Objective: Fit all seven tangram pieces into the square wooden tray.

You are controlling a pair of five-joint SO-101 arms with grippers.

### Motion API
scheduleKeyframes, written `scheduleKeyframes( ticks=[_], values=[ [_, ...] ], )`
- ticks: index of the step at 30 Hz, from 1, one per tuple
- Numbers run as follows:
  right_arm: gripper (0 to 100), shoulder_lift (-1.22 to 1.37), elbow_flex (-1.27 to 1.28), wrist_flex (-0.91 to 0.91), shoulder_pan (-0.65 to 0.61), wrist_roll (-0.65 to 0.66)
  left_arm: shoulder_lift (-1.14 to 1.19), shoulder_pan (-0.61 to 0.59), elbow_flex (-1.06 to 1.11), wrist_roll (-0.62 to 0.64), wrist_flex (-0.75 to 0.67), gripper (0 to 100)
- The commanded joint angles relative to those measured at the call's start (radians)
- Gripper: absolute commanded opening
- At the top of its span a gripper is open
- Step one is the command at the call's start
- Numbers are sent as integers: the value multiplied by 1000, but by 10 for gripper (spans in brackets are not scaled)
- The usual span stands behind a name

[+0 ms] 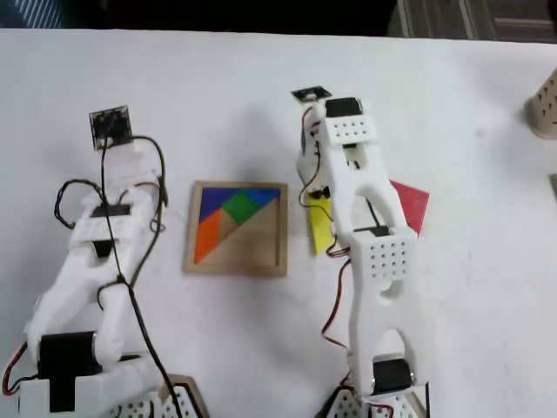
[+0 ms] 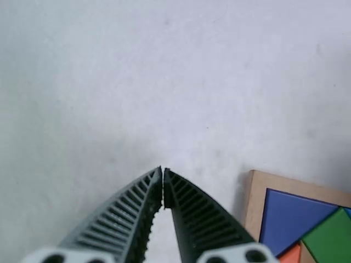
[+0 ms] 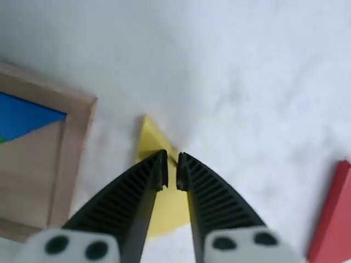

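1. Left gripper [image 2: 163, 178]: its fingers are pressed together tip to tip and hold nothing. It hangs over bare table [image 2: 164, 82].
2. Right gripper [image 3: 171, 164]: it is narrow, with only a thin slit between the tips and nothing visibly clamped. The tips sit over the yellow piece [image 3: 147, 134], close to its pointed corner. Whether they touch it cannot be told.
3. Clock directions follow the high view, with 12 at the far edge of the table. The yellow piece lies flat just beside the tray [image 1: 235, 266], at the tray's 3 o'clock and clear of the rim.
4. The red piece [image 1: 413, 205] lies flat at the yellow piece's 3 o'clock, on the other side of the right arm, which partly covers it.
5. The tray sits between the two arms. Inside it, a blue piece [image 2: 290, 216] and a green piece [image 2: 329, 241] lie along the 12 o'clock side. An orange piece [image 1: 207, 237] lies at 9 o'clock. From the centre toward 4 o'clock the tray floor is bare wood.
6. The left arm lies at the tray's 9 o'clock, with its gripper near a tray corner.
7. A beige perforated thing [image 1: 544, 106] stands at the table's 2 o'clock edge, well apart from the pieces.
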Motion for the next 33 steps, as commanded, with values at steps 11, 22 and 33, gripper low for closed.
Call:
scheduleKeyframes(
  ticks=[11,22,33],
  values=[
    [19,-257,328,-81,13,-44,-4,-10,-6,-9,-21,27],
    [174,-912,1200,-544,12,-157,-4,-8,-6,-9,-18,27],
    [288,-1035,1346,-634,-143,-344,-4,-7,-6,-9,-18,24]
  ],
)
